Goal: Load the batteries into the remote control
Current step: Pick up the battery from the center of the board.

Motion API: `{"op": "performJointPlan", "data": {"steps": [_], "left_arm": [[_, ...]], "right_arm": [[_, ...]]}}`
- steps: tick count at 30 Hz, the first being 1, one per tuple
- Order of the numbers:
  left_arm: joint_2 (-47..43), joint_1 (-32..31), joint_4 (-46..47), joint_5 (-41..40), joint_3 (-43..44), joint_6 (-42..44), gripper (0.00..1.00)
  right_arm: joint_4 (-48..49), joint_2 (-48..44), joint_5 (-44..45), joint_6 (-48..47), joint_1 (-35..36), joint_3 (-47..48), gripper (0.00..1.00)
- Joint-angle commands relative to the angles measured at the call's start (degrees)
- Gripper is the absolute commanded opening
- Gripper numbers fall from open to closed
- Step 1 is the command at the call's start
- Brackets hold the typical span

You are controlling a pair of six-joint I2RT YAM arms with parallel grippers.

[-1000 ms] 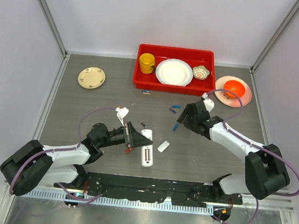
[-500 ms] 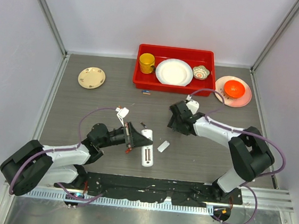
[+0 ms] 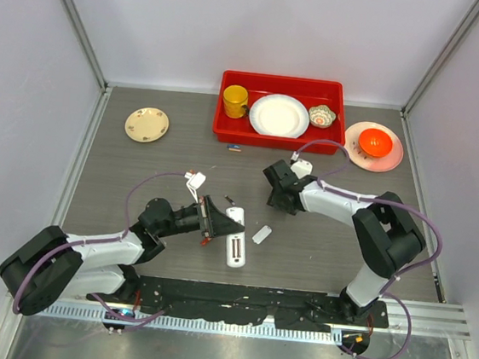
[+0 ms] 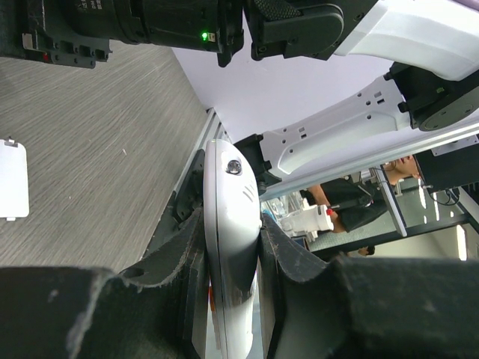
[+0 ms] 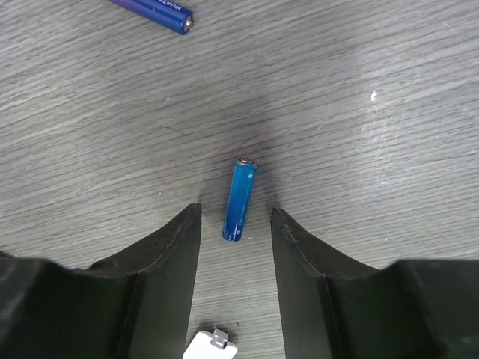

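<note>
Left fingers [image 4: 178,250] were pinched tight on the remote control [image 4: 228,239], one pad on its front face and one on its back. From above, the remote control [image 3: 233,254] sat at the near middle of the table [image 3: 137,177], its near end sticking out past the grip. The smaller white cover plate [image 3: 261,234] lay flat just right of it, not touching. It also showed at the left edge of the left wrist view.

Right fingers [image 5: 166,277] were spread, low over the table, right of centre. The blue battery [image 5: 239,200] lay flat in the gap between them, and neither finger touched it. Its capped end pointed away from the wrist. A dark purple battery [image 5: 156,10] lay further out, well apart from the blue one. A white corner at the bottom edge of the right wrist view was probably the cover plate, but too little showed to be sure.

Two more batteries [image 3: 235,148] lay together just in front of the red tray [image 3: 227,132] at the far side. The tray held a yellow cup [image 3: 235,101], a white plate [image 3: 279,115] and a small patterned bowl [image 3: 322,115]. An orange bowl [image 3: 375,141] sat on a pink plate [image 3: 392,157] right of the tray. A cream saucer [image 3: 147,124] was at far left.
</note>
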Motion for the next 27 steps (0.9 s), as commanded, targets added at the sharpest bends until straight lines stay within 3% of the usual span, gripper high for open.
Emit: {"op": "performJointPlan", "data": {"steps": [1,27], "left_arm": [[-1.4,-0.1,3.3,0.2,-0.5,1.2,0.0],[-3.3,-0.2,3.4,-0.2,-1.8,1.1,0.0]], "right_arm": [[-1.2,1.5,2.2,1.4,0.8,2.5,0.46],[-4.3,3.2,2.6,1.5,3.0,1.5,0.35]]}}
